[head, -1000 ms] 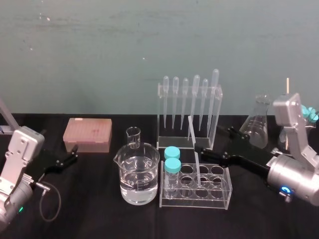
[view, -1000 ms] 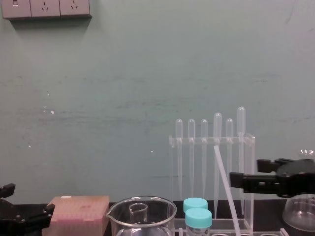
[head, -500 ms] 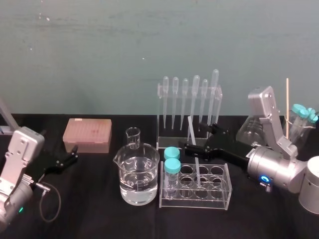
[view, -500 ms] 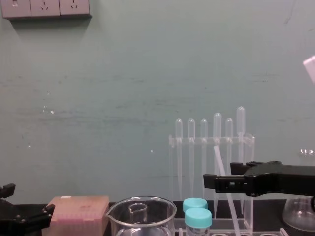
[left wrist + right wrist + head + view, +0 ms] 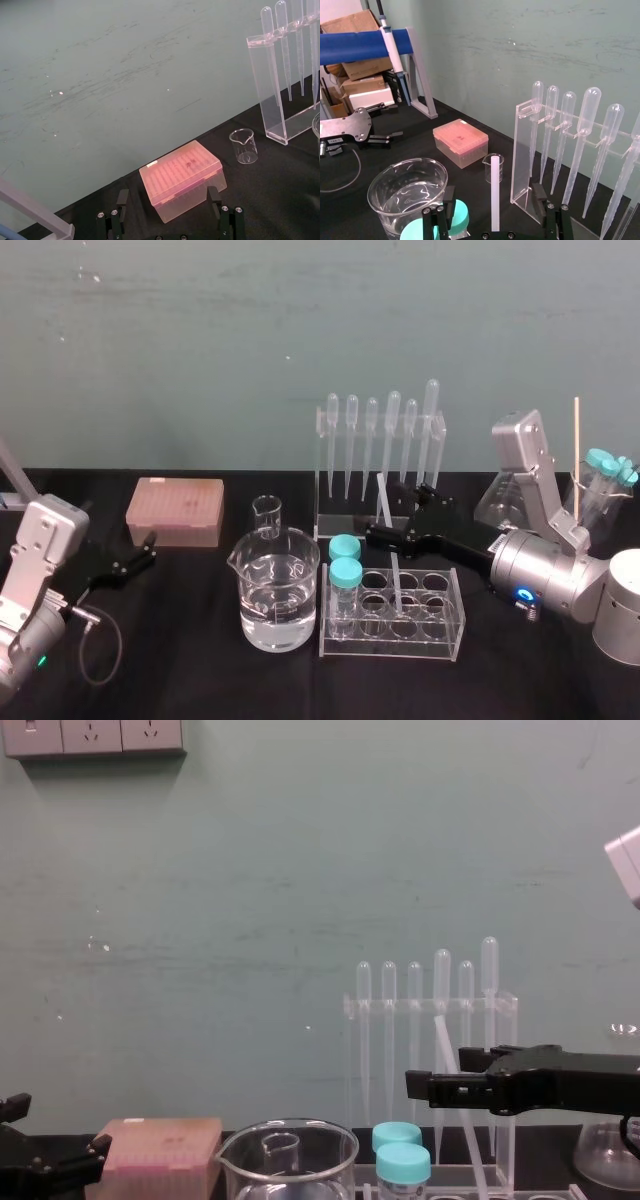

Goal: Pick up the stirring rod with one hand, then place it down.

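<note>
Look: the rod [image 5: 394, 570] is long, thin and straight, translucent white, the same thickness all along, with a blunt, flat top end.
Place: the rod stands tilted in a middle well of the tube rack [image 5: 440, 640]. Its top leans back toward the pipette rack [image 5: 438, 480], and I cannot tell whether it touches that rack.
Right side: my right gripper [image 5: 386, 512] reaches in from the right above the tube rack, fingers spread, one on each side of the rod partway up. My right wrist view shows a gap on both sides, so I am not pinching it.
Left side: my left gripper [image 5: 150, 548] sits low at the left, near the pink box [image 5: 177, 510], fingers spread.
Writing: a small white tag [image 5: 151, 163] on the box lid is too small to read.
Nearby: two tubes [image 5: 346, 575] with teal caps stand at the tube rack's left end. A beaker [image 5: 280, 590] of clear liquid is just beside them, a small beaker [image 5: 268, 515] is behind it, and a flask [image 5: 508, 495] is behind my right arm.
</note>
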